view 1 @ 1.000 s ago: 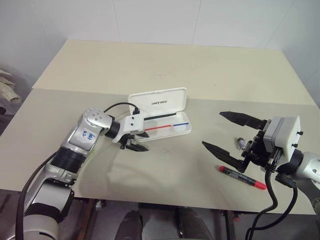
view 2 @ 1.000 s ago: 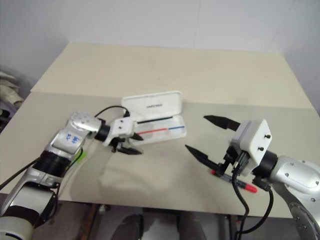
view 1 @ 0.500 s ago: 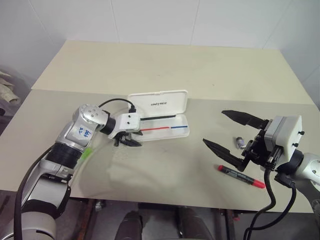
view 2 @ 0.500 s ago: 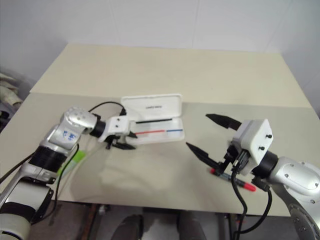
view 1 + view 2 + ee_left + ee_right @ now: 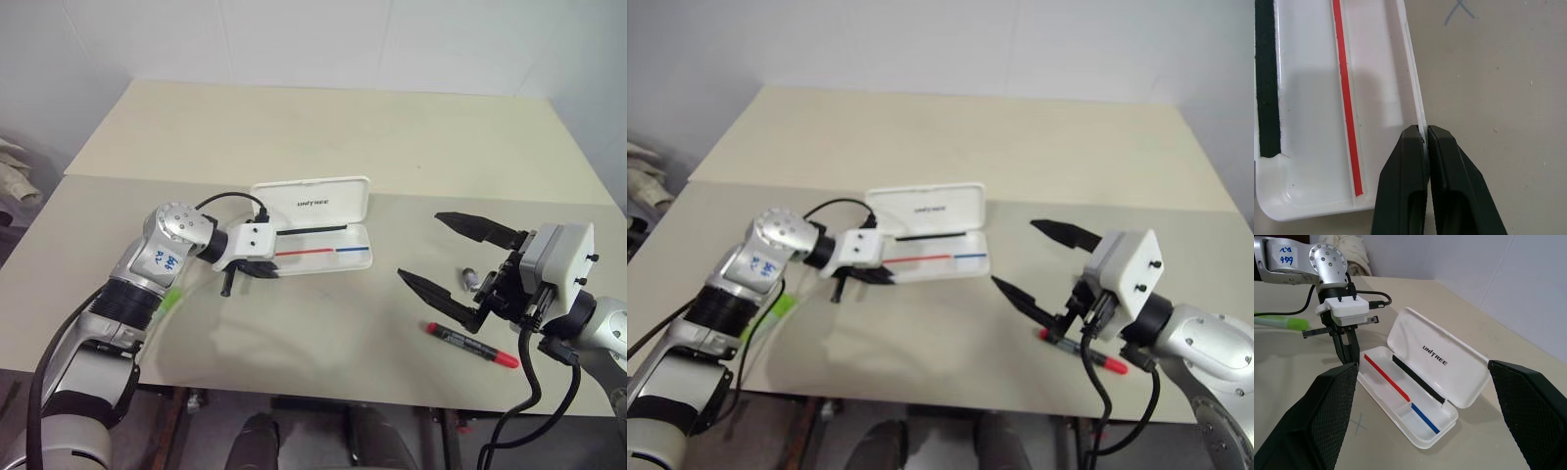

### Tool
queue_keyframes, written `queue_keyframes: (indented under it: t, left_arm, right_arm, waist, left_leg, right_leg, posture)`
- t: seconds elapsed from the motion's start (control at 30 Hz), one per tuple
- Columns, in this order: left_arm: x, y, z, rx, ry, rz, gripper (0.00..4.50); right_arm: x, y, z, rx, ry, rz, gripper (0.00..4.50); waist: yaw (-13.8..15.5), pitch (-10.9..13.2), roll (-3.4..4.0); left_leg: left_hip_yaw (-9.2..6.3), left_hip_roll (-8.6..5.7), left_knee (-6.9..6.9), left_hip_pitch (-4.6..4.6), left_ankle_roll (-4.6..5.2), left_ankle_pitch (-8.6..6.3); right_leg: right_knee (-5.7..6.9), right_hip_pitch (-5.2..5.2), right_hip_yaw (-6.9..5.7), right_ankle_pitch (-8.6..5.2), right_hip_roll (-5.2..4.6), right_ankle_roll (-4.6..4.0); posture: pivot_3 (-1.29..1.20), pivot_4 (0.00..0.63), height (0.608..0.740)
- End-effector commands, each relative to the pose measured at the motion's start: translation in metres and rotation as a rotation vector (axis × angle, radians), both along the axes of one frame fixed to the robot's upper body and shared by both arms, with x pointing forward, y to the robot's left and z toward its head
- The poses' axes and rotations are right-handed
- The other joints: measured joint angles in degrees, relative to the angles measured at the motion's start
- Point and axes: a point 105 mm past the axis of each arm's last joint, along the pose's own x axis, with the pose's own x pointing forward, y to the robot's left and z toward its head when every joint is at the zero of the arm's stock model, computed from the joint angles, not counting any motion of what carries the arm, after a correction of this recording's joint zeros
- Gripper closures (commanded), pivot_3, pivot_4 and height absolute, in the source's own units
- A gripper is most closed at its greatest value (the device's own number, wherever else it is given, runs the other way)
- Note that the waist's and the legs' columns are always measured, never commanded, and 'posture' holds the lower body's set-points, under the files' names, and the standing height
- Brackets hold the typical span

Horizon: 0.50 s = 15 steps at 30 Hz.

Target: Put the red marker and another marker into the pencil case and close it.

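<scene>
The white pencil case (image 5: 323, 257) lies open mid-table with its lid (image 5: 312, 203) raised; red and blue lines show inside. My left gripper (image 5: 1426, 134) is shut on the thin front wall of the tray near its left end, also seen as the left gripper (image 5: 263, 267) in the head view. The red marker (image 5: 473, 346) lies flat near the table's front right. My right gripper (image 5: 453, 259) hovers open just above and behind it, holding nothing. The other marker, a light green highlighter (image 5: 168, 297), lies beside my left forearm.
A small grey stubby object (image 5: 471, 279) sits on the table between the right gripper's fingers as seen from above. A pen-drawn cross (image 5: 1459, 10) marks the tabletop in front of the case. The table's front edge (image 5: 323, 392) runs close below the red marker.
My left gripper's fingers have shut onto the front wall of the pencil case tray. The right gripper stays open and still.
</scene>
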Motion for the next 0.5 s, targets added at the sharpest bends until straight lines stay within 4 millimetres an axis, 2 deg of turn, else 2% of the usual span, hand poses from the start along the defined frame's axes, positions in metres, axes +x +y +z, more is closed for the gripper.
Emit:
queue_keyframes:
  t: [0.03, 0.27, 0.5]
  left_arm:
    - [-0.014, -0.010, 0.008, -0.021, 0.004, -0.086, 4.49]
    - [-0.033, -0.016, 0.013, -0.005, 0.018, -0.182, 4.49]
    - [-0.039, -0.010, 0.006, 0.039, 0.032, -0.152, 4.49]
  right_arm:
    - [-0.003, -0.001, 0.006, -0.010, -0.031, 0.001, 0.00]
    - [-0.001, -0.002, 0.004, -0.009, -0.023, 0.007, 0.00]
    - [0.000, -0.001, 0.004, -0.005, -0.022, 0.013, 0.00]
  waist:
    - [0.1, 0.0, 0.00]
    - [0.1, 0.0, 0.00]
    - [-0.1, 0.0, 0.00]
  left_leg:
    - [-0.01, 0.00, -0.02, -0.02, 0.00, 0.00]
    - [-0.02, 0.00, -0.15, -0.08, 0.00, 0.00]
    - [-0.01, 0.00, -0.13, -0.02, 0.00, 0.00]
  right_leg:
    - [-0.04, 0.00, -0.01, 0.00, 0.00, 0.01]
    - [-0.17, -0.04, -0.02, -0.03, -0.01, 0.01]
    - [-0.10, -0.04, -0.01, -0.04, 0.00, 0.00]
  posture:
    - [0.00, 0.150, 0.740]
    - [0.00, 0.150, 0.740]
    - [0.00, 0.150, 0.740]
